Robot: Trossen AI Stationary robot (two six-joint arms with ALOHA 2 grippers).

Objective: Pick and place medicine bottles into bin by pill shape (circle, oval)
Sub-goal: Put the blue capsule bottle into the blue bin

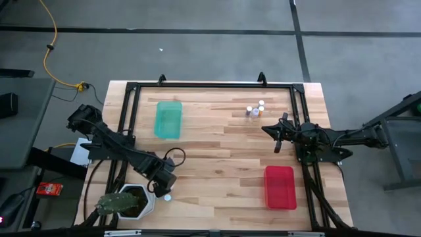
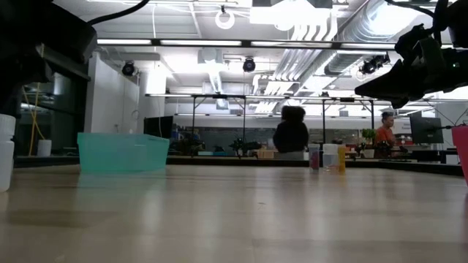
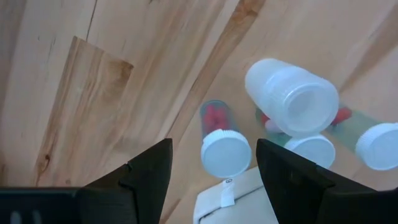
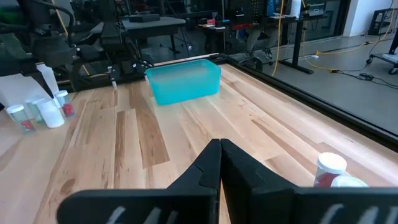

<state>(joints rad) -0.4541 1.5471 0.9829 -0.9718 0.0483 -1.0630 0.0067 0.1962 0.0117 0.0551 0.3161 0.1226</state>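
Note:
Near the table's front left, a cluster of medicine bottles stands beside the cactus pot (image 1: 125,201). In the left wrist view I see a small bottle with red pills and a white cap (image 3: 225,152), a larger white bottle (image 3: 292,96) and two more caps (image 3: 380,145). My left gripper (image 3: 214,177) hangs open above them, pointing down, one finger on each side of the red-pill bottle's cap without touching it. In the high view only one bottle (image 1: 168,197) shows under the gripper (image 1: 164,186). My right gripper (image 4: 219,155) waits shut at the right side (image 1: 277,135).
A teal bin (image 1: 168,120) stands at the far left and a red bin (image 1: 279,187) at the near right. More bottles (image 1: 255,108) stand at the far right. The pot's white corner (image 3: 230,199) lies close to the left fingers. People show in the room beyond.

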